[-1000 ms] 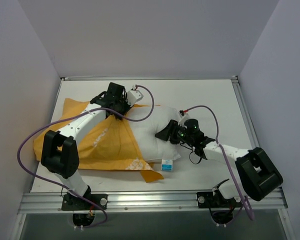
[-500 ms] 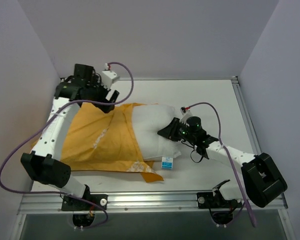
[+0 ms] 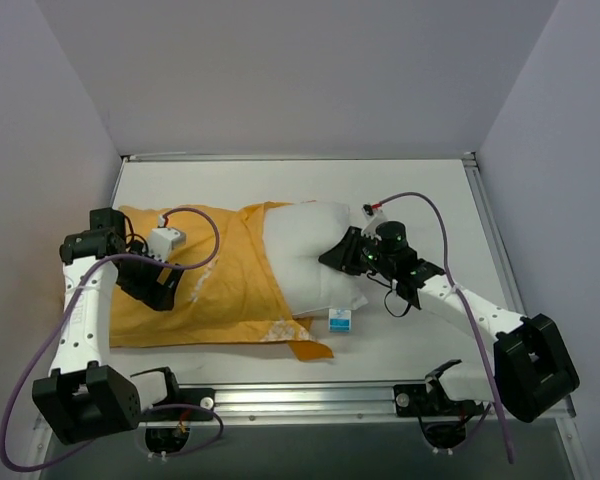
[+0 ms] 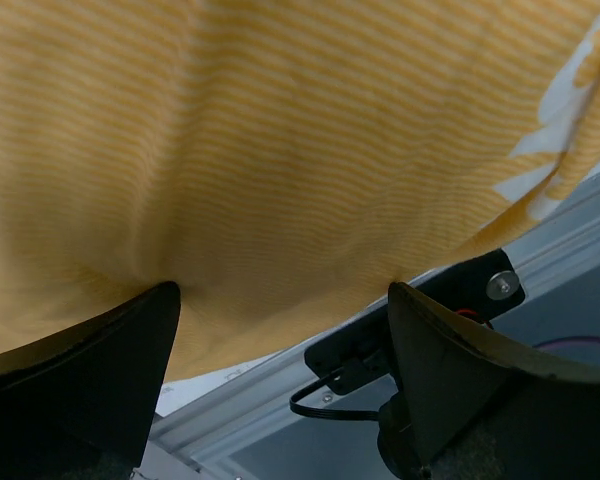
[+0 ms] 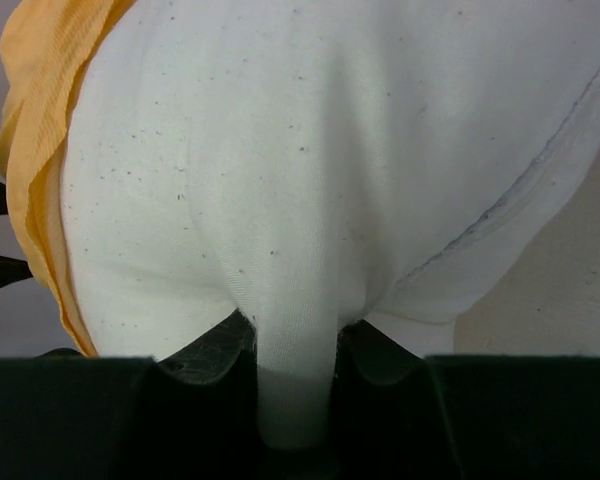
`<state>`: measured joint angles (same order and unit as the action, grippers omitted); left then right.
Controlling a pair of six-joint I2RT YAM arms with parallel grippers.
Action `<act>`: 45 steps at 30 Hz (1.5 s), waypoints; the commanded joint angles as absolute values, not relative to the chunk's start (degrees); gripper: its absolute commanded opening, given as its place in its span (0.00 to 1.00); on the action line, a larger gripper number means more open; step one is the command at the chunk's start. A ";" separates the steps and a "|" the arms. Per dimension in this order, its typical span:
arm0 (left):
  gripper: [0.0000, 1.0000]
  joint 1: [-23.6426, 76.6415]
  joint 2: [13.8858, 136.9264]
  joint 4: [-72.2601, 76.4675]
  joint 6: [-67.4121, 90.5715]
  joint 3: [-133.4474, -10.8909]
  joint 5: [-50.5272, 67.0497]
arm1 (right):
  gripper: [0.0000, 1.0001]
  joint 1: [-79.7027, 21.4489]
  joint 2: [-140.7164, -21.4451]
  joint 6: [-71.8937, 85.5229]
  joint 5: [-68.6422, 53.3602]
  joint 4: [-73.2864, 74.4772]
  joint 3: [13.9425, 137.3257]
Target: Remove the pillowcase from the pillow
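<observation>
- Judged about halfway done: right half of the pillow (image 3: 305,250) bared and white, with its blue tag (image 3: 339,320) at the near edge. Left half apparently inside the pillowcase (image 3: 220,285), though hard to say how deep from above.
- Left to do: drawing the orange cover leftward off the rest, or dragging the cushion out to the right.
- Clenched with the right gripper (image 5: 295,350) on a raised fold of white pillow cloth, at the cushion's right end.
- Spread wide at the left gripper (image 3: 155,290), grasping nothing. Poised low over the cover's left part, with striped orange cloth between the fingers (image 4: 90,350) in the wrist view.
- Edges: near hem of the cover lying close along the front rail (image 3: 310,398), with one corner flap poking toward it. Left end of the cover near the left edge of the table (image 3: 430,200).
- Room: open tabletop to the right of and beyond the cushion, so ample space for a rightward pull. Far less on the left for stripping the cover further that way.
</observation>
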<state>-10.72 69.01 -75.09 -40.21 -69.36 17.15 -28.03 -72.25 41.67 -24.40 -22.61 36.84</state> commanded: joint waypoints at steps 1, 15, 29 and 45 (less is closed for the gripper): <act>0.94 -10.90 66.01 -75.70 -44.65 -65.05 15.76 | 0.00 -27.07 -71.01 40.17 -23.56 -23.20 41.22; 0.02 -16.94 62.94 -54.41 -43.23 -55.72 2.29 | 0.00 -5.64 -61.80 40.78 -35.23 -18.81 43.77; 0.02 -37.86 76.37 -44.39 -48.34 -64.60 3.87 | 0.00 19.16 -55.90 38.68 -46.59 -9.42 58.70; 0.02 -29.97 66.61 -54.58 -47.11 -65.83 18.99 | 0.75 -23.16 -63.27 23.56 -15.86 5.96 60.72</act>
